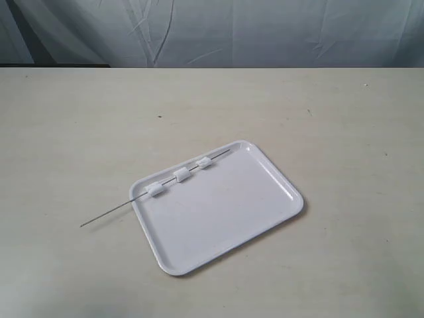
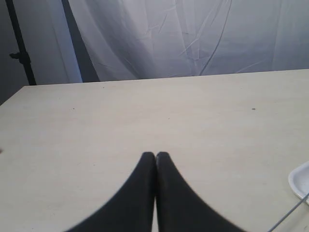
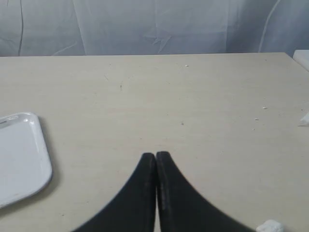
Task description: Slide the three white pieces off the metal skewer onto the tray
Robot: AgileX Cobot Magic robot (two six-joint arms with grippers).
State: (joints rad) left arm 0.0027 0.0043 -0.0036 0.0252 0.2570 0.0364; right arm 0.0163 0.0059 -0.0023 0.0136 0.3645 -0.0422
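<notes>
The left gripper point(image 2: 155, 155), black fingers pressed together on nothing, hangs over the pale beige table point(image 1: 331, 119). The thin grey metal skewer point(image 1: 119, 207) lies with its bare end out on the table. Its other end crosses the glossy white rectangular plastic tray point(image 1: 225, 212), carrying the three small white soft-looking chunks point(image 1: 180, 175), perhaps resting on the rim. The right gripper point(image 3: 155, 155) is likewise closed and empty. I judge that no step has begun: the next move calls for opened fingers pinching the bare end.
</notes>
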